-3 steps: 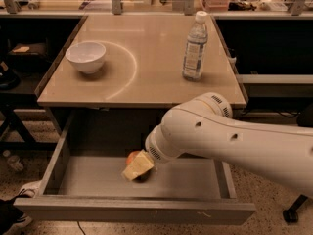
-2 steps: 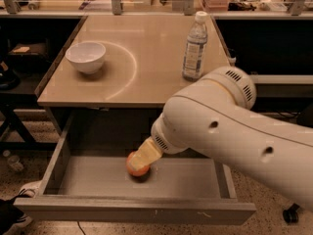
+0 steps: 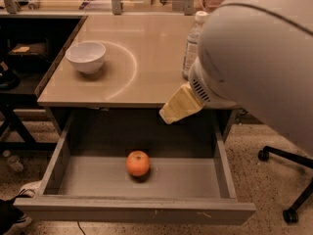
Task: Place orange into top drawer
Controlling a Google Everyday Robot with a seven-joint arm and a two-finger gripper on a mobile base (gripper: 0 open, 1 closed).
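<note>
Well, top drawer (image 3: 186, 179) holds orange (image 3: 138, 163) below end effector (image 3: 172, 111).

A tan desk surface (image 3: 122, 82) stands on a speckled floor (image 3: 264, 180). Black chair casters (image 3: 289, 215) sit near right, and dark desk legs (image 3: 13, 126) stand left. A second bench (image 3: 58, 5) runs along the far side. The pincer (image 3: 181, 104) hangs over the surface's near right edge.

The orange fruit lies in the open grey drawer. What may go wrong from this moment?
The small round orange fruit lies loose on the floor of the wide grey metal drawer; it may roll if the drawer is bumped. The gripper hangs above the drawer, close to the clear plastic water bottle; the bulky white arm might knock the bottle over.
</note>
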